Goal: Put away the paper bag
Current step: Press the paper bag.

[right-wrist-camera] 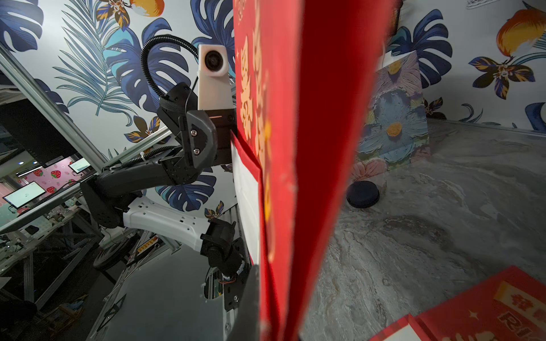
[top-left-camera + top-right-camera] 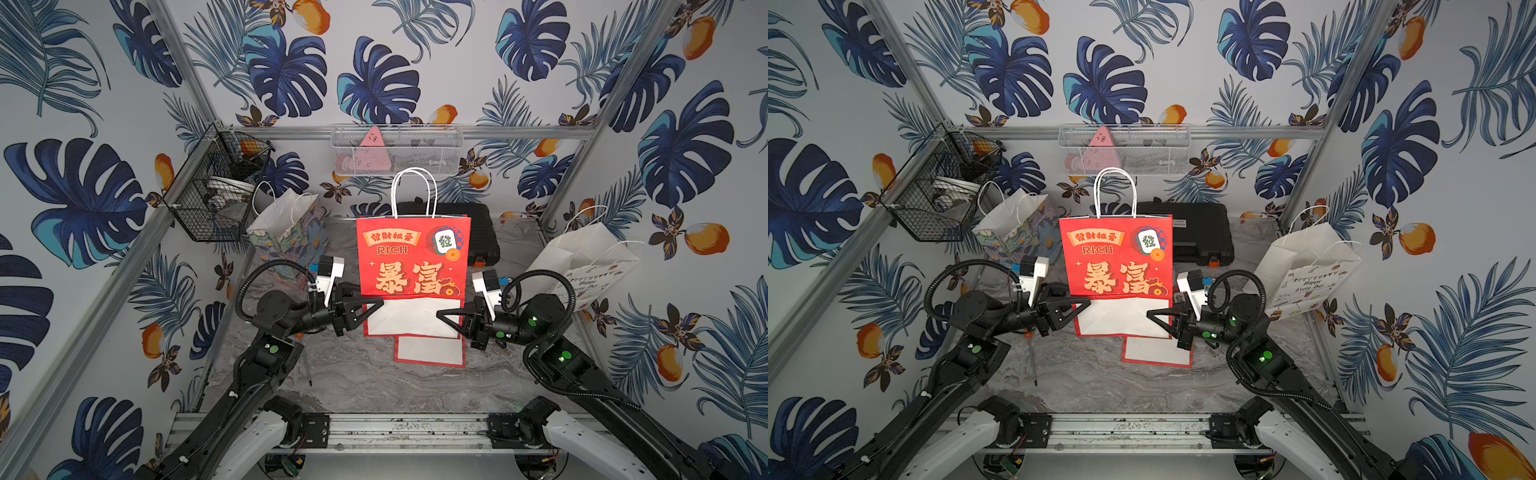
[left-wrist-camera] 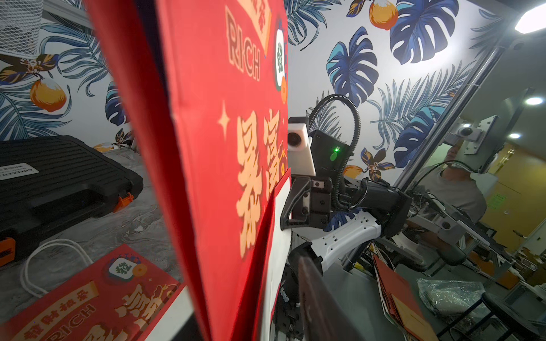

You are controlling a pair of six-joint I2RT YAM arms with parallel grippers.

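Observation:
A flat-folded red paper bag with gold characters and white handles is held upright above the table, its white bottom flap facing forward. My right gripper is shut on the lower right edge, and one finger presses against the red paper. My left gripper sits at the lower left edge with its jaws slightly apart. Its visible finger stands a narrow gap off the bag; the other finger is hidden behind the paper.
A second red bag lies flat on the marble table under the held one. A black tool case is behind, a floral bag back left, a white bag right. A black wire basket and a white mesh basket hang on the walls.

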